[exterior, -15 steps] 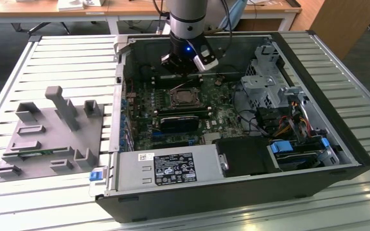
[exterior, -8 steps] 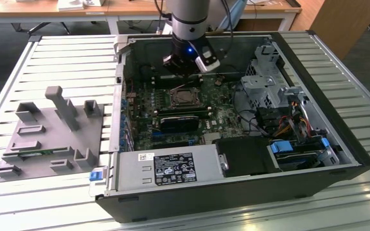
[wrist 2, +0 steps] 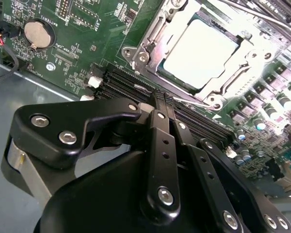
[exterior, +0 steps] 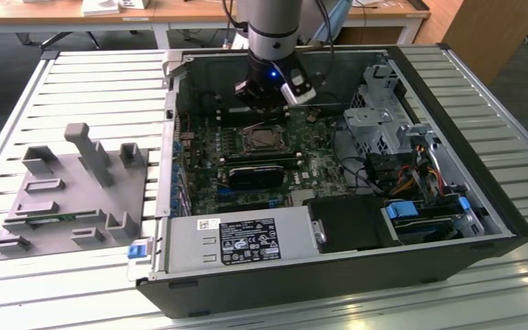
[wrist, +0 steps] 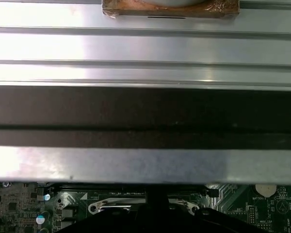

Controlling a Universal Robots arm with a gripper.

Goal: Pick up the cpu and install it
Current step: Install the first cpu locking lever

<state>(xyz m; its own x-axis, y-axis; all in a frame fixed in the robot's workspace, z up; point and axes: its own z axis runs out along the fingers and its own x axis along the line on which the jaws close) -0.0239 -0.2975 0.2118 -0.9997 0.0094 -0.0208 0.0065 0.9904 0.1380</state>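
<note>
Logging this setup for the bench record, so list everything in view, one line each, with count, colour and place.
computer case: one, black, open on the slatted table.
slatted table: one, silver-grey, under everything.
motherboard: one, green, inside the case.
cpu: one, silver-grey, lying in the socket frame on the motherboard.
coin battery: one, silver, on the motherboard.
power supply: one, grey with a label, at the case's near edge.
drive cage: one, grey metal, toward the exterior view's right.
fixture tray: one, grey, on the table at the exterior view's left.
gripper: one, black, above the motherboard near the cpu.
</note>
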